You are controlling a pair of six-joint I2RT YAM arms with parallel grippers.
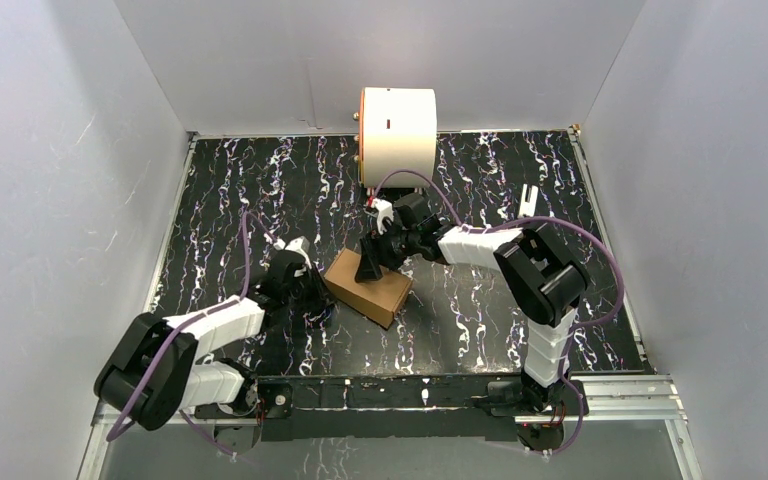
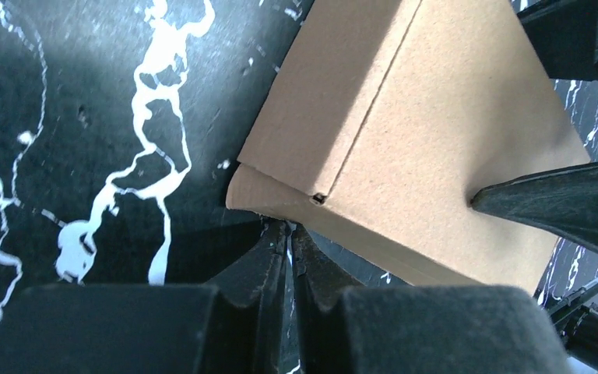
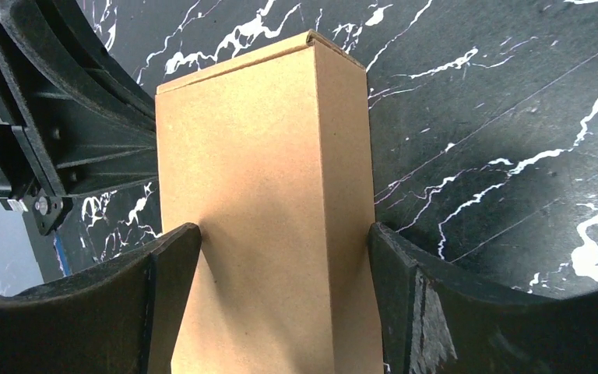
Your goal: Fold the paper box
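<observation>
Item: paper box (image 1: 368, 288), closed carton, lying at the centre of the table (image 1: 480, 310). Your right gripper (image 3: 284, 232): jaws wide, straddling it, likely steadying. Your left gripper (image 2: 290, 234): fingers pressed together, empty, tips at its left end, seemingly tucking.

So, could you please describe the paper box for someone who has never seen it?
On the black marbled table, find the big white drum at the far edge. In front of it, near the middle, lies the paper box. It is the only plain brown cardboard thing, a small rectangular carton.
</observation>
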